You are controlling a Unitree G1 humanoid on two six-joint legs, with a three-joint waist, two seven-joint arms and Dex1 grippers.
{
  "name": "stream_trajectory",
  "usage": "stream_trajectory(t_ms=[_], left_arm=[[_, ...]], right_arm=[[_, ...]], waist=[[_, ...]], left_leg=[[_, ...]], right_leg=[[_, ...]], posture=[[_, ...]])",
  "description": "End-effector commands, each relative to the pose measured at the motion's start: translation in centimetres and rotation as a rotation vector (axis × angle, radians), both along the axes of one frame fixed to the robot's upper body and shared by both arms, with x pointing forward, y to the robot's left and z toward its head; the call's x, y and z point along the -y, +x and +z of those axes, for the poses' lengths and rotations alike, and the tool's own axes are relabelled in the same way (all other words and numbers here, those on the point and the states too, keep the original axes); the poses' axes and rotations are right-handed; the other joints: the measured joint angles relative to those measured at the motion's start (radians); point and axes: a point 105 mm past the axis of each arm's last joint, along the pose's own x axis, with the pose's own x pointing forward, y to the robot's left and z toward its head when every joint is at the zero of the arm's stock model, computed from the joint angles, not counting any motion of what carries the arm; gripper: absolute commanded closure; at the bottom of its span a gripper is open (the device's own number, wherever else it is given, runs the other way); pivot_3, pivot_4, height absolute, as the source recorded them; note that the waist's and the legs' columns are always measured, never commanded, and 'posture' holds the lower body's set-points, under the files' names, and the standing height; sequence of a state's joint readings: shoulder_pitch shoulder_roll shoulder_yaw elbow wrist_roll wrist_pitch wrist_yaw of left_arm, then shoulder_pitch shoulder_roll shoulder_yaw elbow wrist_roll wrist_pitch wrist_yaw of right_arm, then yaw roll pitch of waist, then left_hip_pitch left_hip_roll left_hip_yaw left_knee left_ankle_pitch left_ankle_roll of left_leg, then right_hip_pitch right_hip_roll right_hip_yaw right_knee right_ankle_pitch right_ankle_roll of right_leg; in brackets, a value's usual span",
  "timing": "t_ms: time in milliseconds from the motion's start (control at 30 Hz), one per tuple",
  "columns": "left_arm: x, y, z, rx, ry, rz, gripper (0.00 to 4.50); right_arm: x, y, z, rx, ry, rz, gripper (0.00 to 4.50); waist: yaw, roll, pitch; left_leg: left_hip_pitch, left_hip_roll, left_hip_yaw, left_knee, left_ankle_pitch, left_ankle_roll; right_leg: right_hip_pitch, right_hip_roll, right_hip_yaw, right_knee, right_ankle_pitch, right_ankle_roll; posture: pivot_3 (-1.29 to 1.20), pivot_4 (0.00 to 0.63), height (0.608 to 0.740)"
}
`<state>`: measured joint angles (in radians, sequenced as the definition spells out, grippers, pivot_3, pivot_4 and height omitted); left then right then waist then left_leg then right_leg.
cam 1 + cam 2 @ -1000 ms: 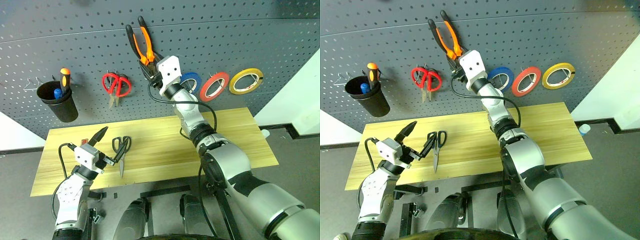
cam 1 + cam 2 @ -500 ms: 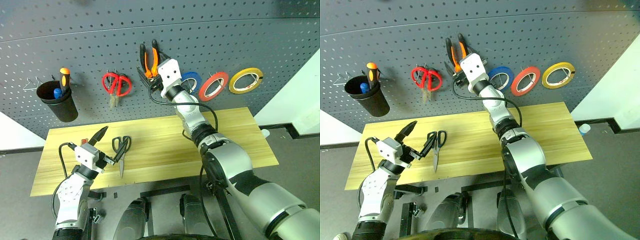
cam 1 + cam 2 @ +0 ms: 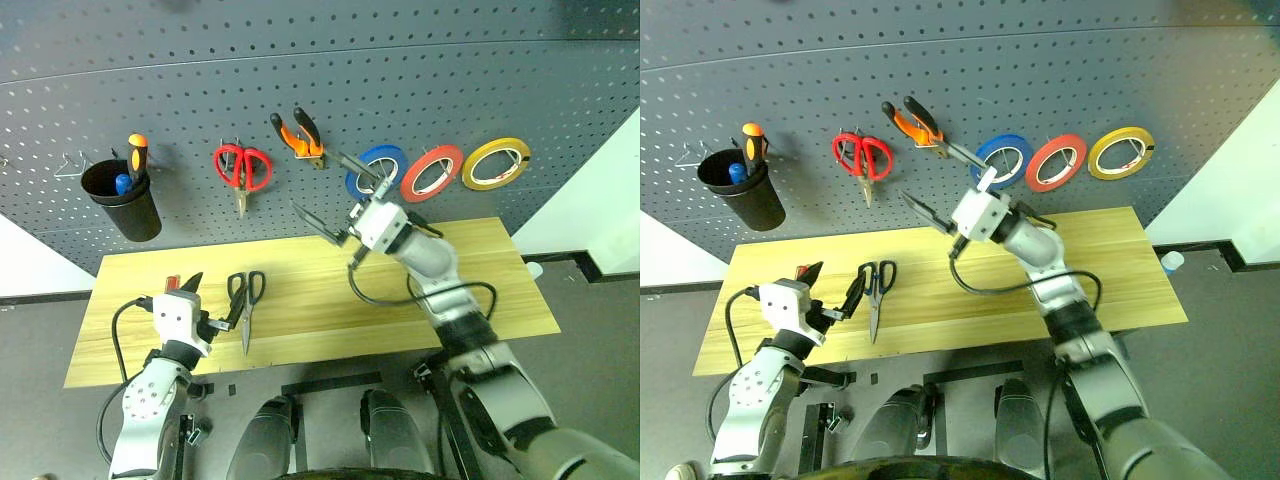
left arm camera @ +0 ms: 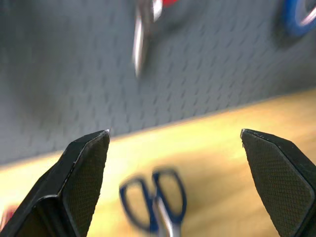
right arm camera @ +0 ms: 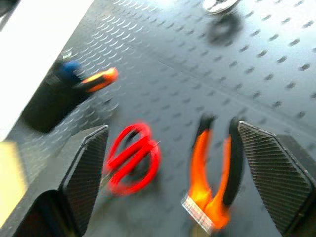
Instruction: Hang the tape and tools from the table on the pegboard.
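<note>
At twelve o'clock of my left gripper, dark-handled scissors are lying on the table. Both grippers are gaping wide, holding nothing. Risk: my fingers could skid the scissors away; right gripper is hovering near the hung pliers and could knock them.

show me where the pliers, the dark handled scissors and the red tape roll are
pliers (image 3: 298, 133): left eye view, on the orange handles, hanging on the pegboard.
dark-handled scissors (image 3: 245, 290): left eye view, on the handle loops, lying on the table.
red tape roll (image 3: 432, 172): left eye view, on the ring's red band.
</note>
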<state>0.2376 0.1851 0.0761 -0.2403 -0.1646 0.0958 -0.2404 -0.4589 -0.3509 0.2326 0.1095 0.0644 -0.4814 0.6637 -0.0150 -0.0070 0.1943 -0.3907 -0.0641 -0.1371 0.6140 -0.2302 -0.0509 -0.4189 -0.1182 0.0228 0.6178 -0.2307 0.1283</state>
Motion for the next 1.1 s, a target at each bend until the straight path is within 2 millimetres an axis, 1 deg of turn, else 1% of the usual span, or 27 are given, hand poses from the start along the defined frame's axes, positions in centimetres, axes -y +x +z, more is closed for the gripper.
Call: stream_trajectory(t_ms=[33, 67, 167, 300, 333, 433, 500, 633, 767, 867, 1000, 1100], left_arm=[[0.3, 0.8, -0.7, -0.100, 0.055, 0.055, 0.05], [0.4, 1.4, -1.9, -0.196, 0.056, 0.103, 0.05], [0.7, 2.4, -4.2, -0.423, 0.039, 0.195, 0.03], [1.5, 4.3, -4.5, -0.517, 0.053, 0.210, 0.03], [1.6, 4.6, -4.9, -0.568, 0.046, 0.223, 0.03], [1.5, 5.5, -5.5, -0.663, 0.057, 0.261, 0.03], [1.6, 6.0, -5.8, -0.705, 0.075, 0.269, 0.03], [1.7, 6.2, -6.7, -0.800, 0.079, 0.282, 0.03], [1.6, 6.3, -7.5, -0.852, 0.057, 0.284, 0.03], [1.6, 6.3, -8.0, -0.880, 0.036, 0.289, 0.03], [1.6, 6.6, -8.1, -0.875, 0.028, 0.287, 0.03], [1.8, 6.9, -8.1, -0.873, -0.020, 0.285, 0.61]], right_arm=[[0.5, -2.6, -0.8, -0.105, -0.090, 0.096, 0.10], [1.4, -3.4, -2.5, -0.175, -0.167, 0.100, 0.10], [3.4, -4.9, -6.1, -0.337, -0.331, 0.108, 0.07], [4.8, -6.0, -8.8, -0.475, -0.435, 0.116, 0.07], [5.2, -6.3, -9.3, -0.532, -0.438, 0.120, 0.07], [5.7, -7.0, -10.1, -0.627, -0.457, 0.133, 0.07], [6.0, -7.2, -10.3, -0.658, -0.469, 0.130, 0.07], [6.2, -7.0, -10.4, -0.650, -0.481, 0.106, 0.07], [6.5, -6.8, -10.5, -0.654, -0.480, 0.082, 0.07], [6.6, -6.8, -10.6, -0.657, -0.475, 0.072, 0.07], [6.7, -6.7, -10.6, -0.650, -0.472, 0.059, 0.07], [6.8, -6.6, -10.4, -0.642, -0.467, 0.051, 0.05]], waist=[[0.005, -0.001, 0.000], [0.009, -0.001, 0.000], [0.021, -0.002, 0.000], [0.009, -0.005, 0.000], [0.008, -0.006, 0.000], [0.004, -0.007, -0.001], [0.003, -0.008, -0.001], [0.004, -0.008, -0.002], [0.004, -0.009, -0.002], [0.004, -0.009, -0.003], [0.002, -0.009, -0.004], [0.002, -0.010, -0.006]], left_leg=[[0.000, 0.000, 0.000, 0.000, 0.000, 0.000], [0.000, 0.000, 0.000, 0.000, 0.000, 0.000], [0.000, 0.001, -0.001, 0.002, 0.000, 0.000], [0.001, 0.001, 0.000, 0.004, 0.000, 0.000], [0.001, 0.001, 0.000, 0.004, 0.000, 0.000], [0.001, 0.001, 0.000, 0.004, 0.000, 0.000], [0.000, 0.001, 0.000, 0.004, 0.000, 0.000], [0.000, 0.001, 0.000, 0.004, 0.000, -0.001], [0.000, 0.001, 0.000, 0.006, 0.000, -0.001], [0.000, 0.001, 0.000, 0.009, -0.001, -0.002], [0.000, 0.001, 0.001, 0.015, -0.002, -0.004], [0.001, 0.001, 0.001, 0.017, -0.002, -0.004]], right_leg=[[0.000, 0.000, 0.000, -0.001, -0.001, 0.000], [0.000, 0.000, 0.000, -0.001, -0.001, 0.000], [0.004, 0.000, -0.003, -0.002, -0.002, 0.001], [0.006, 0.000, -0.004, -0.004, 0.000, 0.004], [0.006, 0.000, -0.004, -0.004, 0.000, 0.004], [0.006, 0.000, -0.005, -0.004, 0.001, 0.005], [0.006, 0.000, -0.005, -0.005, 0.001, 0.006], [0.006, 0.000, -0.005, -0.005, 0.001, 0.007], [0.007, 0.000, -0.005, -0.005, 0.002, 0.007], [0.009, 0.000, -0.005, -0.005, 0.003, 0.008], [0.011, 0.000, -0.005, -0.005, 0.004, 0.010], [0.012, 0.000, -0.005, -0.005, 0.005, 0.011]], posture=[[0.05, 0.160, 0.740], [0.04, 0.158, 0.740], [0.02, 0.154, 0.740], [0.00, 0.144, 0.740], [-0.01, 0.143, 0.740], [-0.03, 0.134, 0.740], [-0.04, 0.129, 0.740], [-0.05, 0.123, 0.740], [-0.06, 0.113, 0.740], [-0.07, 0.109, 0.740], [-0.07, 0.105, 0.740], [-0.07, 0.105, 0.740]])
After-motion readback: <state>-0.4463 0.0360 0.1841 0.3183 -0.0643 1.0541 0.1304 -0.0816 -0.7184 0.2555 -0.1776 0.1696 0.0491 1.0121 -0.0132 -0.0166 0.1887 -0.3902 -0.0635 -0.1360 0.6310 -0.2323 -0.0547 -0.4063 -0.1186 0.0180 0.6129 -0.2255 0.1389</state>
